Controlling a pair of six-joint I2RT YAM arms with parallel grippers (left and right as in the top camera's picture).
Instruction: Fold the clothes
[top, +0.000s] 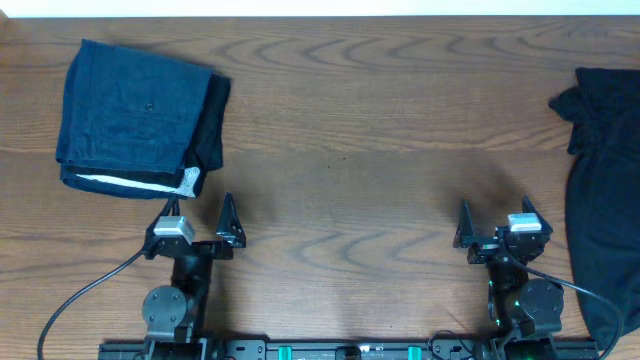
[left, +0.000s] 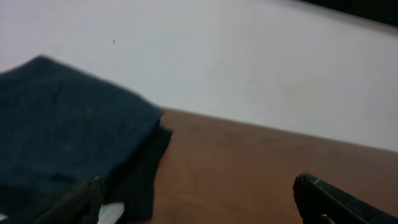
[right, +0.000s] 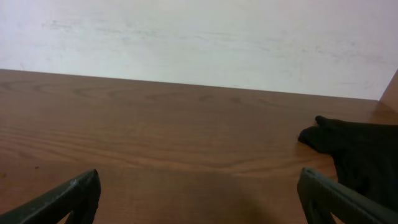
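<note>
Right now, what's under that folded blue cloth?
A black cloth piece pokes out from the blue cloth on its right, a white edge in front. How far they reach underneath is covered.

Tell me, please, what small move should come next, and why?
Probably reach the right gripper toward the black cloth: it lies crumpled and unfolded at the right, nearest that open, empty gripper, while the navy stack already looks folded.

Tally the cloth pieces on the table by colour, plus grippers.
Navy-blue folded denim-like cloth: 1
Black cloth: 2 (folded black piece under the navy one; loose black heap at the right edge)
Open two-finger grippers: 2 (left gripper, right gripper)
Total: 5
</note>
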